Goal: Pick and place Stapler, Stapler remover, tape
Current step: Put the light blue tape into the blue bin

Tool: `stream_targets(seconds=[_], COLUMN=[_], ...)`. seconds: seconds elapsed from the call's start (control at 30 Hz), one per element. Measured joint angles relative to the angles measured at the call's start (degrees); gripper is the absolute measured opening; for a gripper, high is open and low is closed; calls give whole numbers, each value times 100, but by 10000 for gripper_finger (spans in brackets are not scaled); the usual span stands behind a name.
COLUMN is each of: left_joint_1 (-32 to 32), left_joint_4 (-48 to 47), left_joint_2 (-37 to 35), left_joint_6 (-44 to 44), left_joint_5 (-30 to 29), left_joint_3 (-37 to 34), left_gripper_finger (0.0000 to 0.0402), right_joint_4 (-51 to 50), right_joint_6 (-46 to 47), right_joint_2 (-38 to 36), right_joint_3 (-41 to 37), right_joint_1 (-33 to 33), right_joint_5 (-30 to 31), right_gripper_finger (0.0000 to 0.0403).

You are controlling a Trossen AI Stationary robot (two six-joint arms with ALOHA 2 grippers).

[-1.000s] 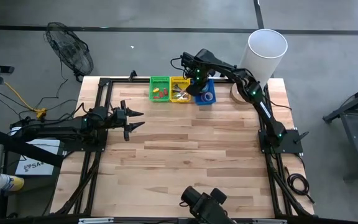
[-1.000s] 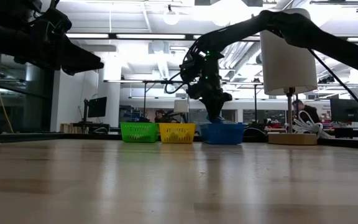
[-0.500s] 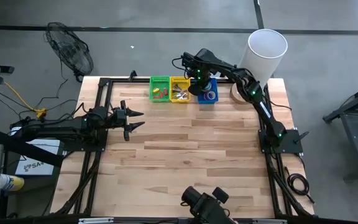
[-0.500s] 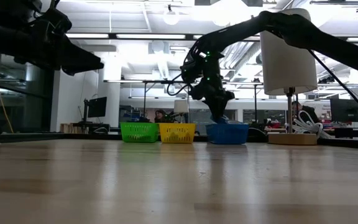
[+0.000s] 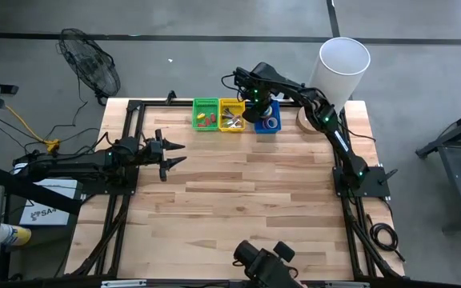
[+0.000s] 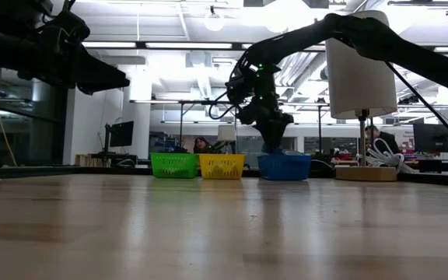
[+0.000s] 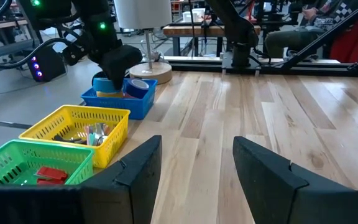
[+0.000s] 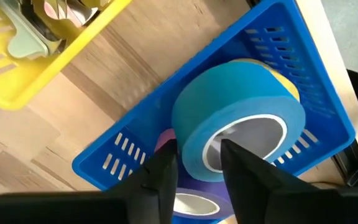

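I judge the task mid-course: my right end effector (image 8: 194,165) is opening at the blue tape roll (image 8: 238,121) inside the blue basket (image 8: 303,81) beneath it, not gripping it; left end effector (image 5: 169,155) idles released.

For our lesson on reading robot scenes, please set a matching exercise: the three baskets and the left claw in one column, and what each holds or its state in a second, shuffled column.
Column one:
1. green basket
2. yellow basket
3. blue basket
4. left claw

Column two:
A. rolls of tape, with the right claw reaching in
B. red items
C. open, empty, at the table's left side
D. mixed small pale and silvery pieces

Pairs: 1-B, 2-D, 3-A, 4-C
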Motion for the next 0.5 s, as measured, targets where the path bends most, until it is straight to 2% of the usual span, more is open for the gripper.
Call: stream_targets(seconds=[0.27, 0.5], left_joint_1=[0, 0], left_joint_4=[1, 2], left_joint_2=[0, 0], left_joint_6=[1, 1], left_joint_5=[-1, 0], left_joint_3=[0, 0], left_gripper_finger=[195, 195], right_joint_4=[-128, -133], right_joint_6=[12, 20], right_joint_2=[-7, -11], right_joint_3=[0, 0], right_joint_1=[0, 0], right_joint_5=[-2, -7], right_gripper_finger=[144, 154])
